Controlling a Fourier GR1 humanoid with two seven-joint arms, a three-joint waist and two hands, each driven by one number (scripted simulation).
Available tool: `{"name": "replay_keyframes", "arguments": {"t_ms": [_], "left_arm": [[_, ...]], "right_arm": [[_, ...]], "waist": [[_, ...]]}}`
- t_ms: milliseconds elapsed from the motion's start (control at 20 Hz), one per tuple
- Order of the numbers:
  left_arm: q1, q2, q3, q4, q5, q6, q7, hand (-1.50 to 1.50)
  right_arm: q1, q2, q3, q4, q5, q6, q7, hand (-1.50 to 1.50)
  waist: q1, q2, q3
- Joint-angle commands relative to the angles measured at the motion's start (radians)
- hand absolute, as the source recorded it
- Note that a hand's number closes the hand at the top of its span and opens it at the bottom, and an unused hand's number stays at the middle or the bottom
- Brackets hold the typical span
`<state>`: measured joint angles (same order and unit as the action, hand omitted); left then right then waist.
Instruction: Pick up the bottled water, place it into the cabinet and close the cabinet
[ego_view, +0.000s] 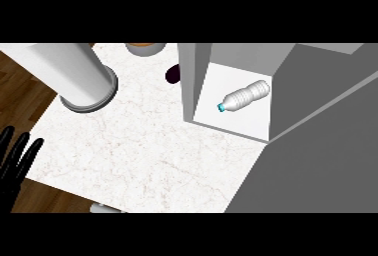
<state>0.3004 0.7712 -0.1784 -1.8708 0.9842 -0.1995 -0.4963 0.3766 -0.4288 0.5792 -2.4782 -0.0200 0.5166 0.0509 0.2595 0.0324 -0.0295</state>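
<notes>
Bottled water (246, 95) lies on its side on the pale floor of the cabinet (190, 80). Its blue cap points toward the open front and its base toward the back corner. It touches neither side wall, and no hand is on it. By the look of it the placing step is done and the bottle has been let go where it will not roll out.

The wide grey panel (317, 165) at the view's right reads as the cabinet door. It stands swung out, so the compartment is uncovered and closing is the step left to do. With the bottle set well inside the front edge, the door should meet nothing when it swings.

The left hand (13, 170) shows at the view's left edge, off the corner of the counter (140, 145). Its fingers are straight, spread and pointing up, and it holds nothing; it is resting. The right hand shows nowhere, so I cannot say what it is doing.

On the counter, apart from the cabinet, are a pale upright cylinder (74, 72), a dark purple thing (172, 74) just beside the cabinet's left wall, and a brown-topped round thing (145, 48) at the far edge. None of them is in the door's way.
</notes>
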Motion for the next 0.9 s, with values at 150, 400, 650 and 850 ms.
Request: {"name": "replay_keyframes", "arguments": {"t_ms": [150, 400, 650, 850], "left_arm": [[-0.001, 0.016, 0.015, 0.02, 0.012, -0.028, 0.005, -1.5], [-0.001, 0.013, 0.025, 0.026, 0.029, -0.034, 0.005, -1.5], [-0.012, 0.024, 0.043, 0.022, 0.027, -0.045, -0.003, -1.5], [-0.02, 0.032, 0.047, 0.023, 0.029, -0.061, 0.0, -1.5]], "right_arm": [[-0.121, 0.019, 0.113, 0.012, 0.01, 0.027, 0.129, 1.5], [-0.14, 0.068, 0.105, 0.037, -0.028, 0.0, 0.138, 1.5], [-0.119, 0.08, 0.13, 0.081, -0.111, 0.024, 0.136, 1.5], [-0.123, 0.08, 0.13, 0.107, -0.175, 0.044, 0.132, 1.5]], "waist": [[-0.003, 0.002, -0.003], [-0.009, 0.012, -0.001], [0.019, 0.032, 0.002], [0.037, 0.042, 0.002]]}}
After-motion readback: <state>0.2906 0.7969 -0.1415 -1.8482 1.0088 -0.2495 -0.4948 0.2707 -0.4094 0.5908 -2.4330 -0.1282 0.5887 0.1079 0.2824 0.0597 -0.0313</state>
